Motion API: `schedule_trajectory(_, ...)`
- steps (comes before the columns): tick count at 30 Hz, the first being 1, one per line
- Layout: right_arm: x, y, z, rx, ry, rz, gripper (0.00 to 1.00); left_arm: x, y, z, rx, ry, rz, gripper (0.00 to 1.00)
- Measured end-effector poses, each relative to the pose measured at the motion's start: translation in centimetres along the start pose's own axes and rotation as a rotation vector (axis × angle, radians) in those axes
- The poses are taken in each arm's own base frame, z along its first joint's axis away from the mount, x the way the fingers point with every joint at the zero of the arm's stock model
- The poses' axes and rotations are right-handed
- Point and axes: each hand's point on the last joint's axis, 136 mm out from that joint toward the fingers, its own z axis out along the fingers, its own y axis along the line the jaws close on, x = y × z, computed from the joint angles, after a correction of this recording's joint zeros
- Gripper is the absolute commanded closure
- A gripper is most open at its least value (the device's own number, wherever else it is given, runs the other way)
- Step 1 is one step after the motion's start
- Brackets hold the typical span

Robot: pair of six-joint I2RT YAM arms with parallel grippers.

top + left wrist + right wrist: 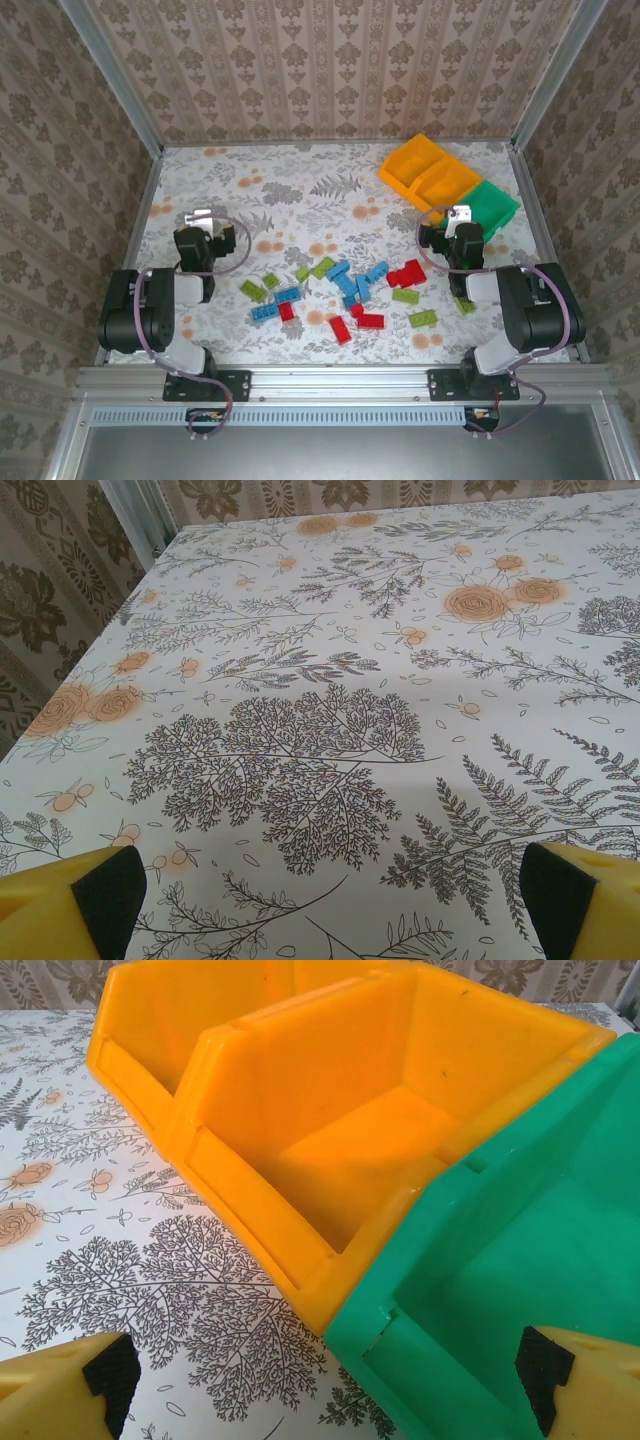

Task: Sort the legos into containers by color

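- The legos (347, 285) lie loose in a band across the near middle of the table (300, 200). Lime green, blue and red are mixed, and some bricks touch.
- A red clump (407, 274) sits toward the right end of the band. One lime green brick (464, 305) lies apart from the rest, just beside the right arm (520, 310).
- The containers (447, 183) stand together at the far right corner, set at an angle to the table's edge. There are two orange-yellow bins (418, 165) side by side and a green bin (495, 205) touching the nearer of them. What shows of their insides in the right wrist view is bare plastic.
- The left gripper (335, 910) has its jaws spread wide with nothing between them. Its yellow fingers (40, 900) with black pads (110, 890) sit at the bottom corners of its wrist view, with flowered cloth ahead. It hangs over the left part of the table. The legos lie to its right and a little nearer the bases, well apart from it.
- The right gripper (325, 1390) also stands wide and holds nothing. It is low over the cloth, just in front of the green bin's corner where that bin meets the orange-yellow one. The legos lie to its left and nearer the bases.
- Both arms are folded. The left arm (145, 310) and the right arm each have a bent elbow close above the base and a gripper pointing toward the far wall (330, 60).
- A thin cable (235, 245) loops beside each wrist.
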Motion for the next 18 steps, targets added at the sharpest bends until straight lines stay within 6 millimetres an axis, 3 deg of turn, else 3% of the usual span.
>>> schedule_trajectory(18, 0.13, 0.18, 0.0, -0.016, 0.018, 0.001, 0.0, -0.02, 0.0, 0.0, 0.0, 0.0, 0.001, 0.0)
